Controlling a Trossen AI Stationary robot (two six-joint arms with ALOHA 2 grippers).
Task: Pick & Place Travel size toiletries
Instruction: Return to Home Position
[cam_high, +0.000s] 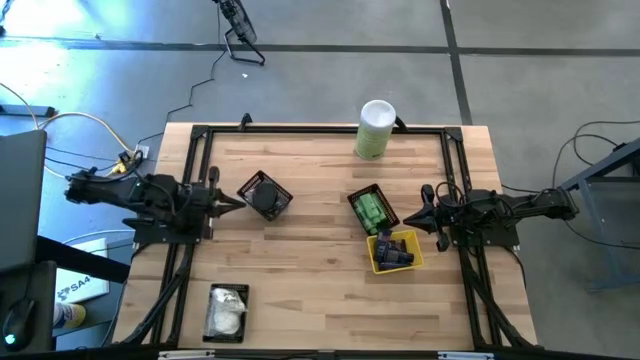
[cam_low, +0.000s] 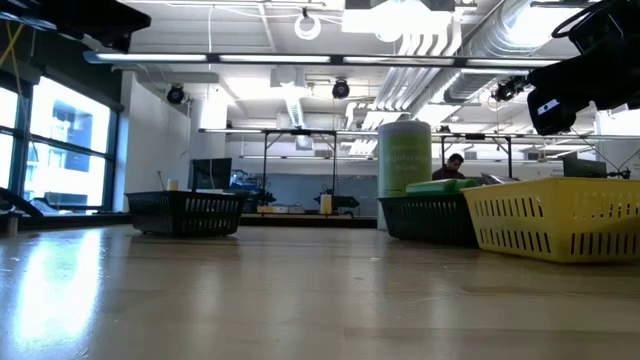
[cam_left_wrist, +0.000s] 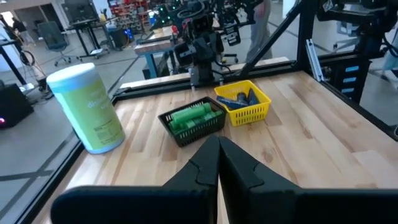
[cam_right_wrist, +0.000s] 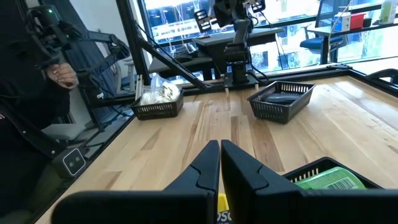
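Note:
The toiletries lie sorted in baskets. Green bottles (cam_high: 373, 211) fill a black basket (cam_left_wrist: 191, 121) at centre right. Dark navy tubes (cam_high: 396, 250) lie in the yellow basket (cam_left_wrist: 244, 102) beside it. Black round discs (cam_high: 266, 196) sit in a black basket (cam_right_wrist: 281, 99) at centre left, and white packets (cam_high: 226, 311) in a black basket (cam_right_wrist: 158, 99) near the front left. My left gripper (cam_high: 238, 203) is shut, level and holds nothing, just left of the disc basket. My right gripper (cam_high: 418, 210) is shut with nothing in it, just right of the green-bottle basket.
A tall white-and-green canister (cam_high: 375, 129) stands at the far edge, right of centre. A black frame (cam_high: 300, 130) runs along the table's edges. Bare wood lies in the middle and at the front. A person's hand (cam_right_wrist: 62, 74) shows beyond the table's front side.

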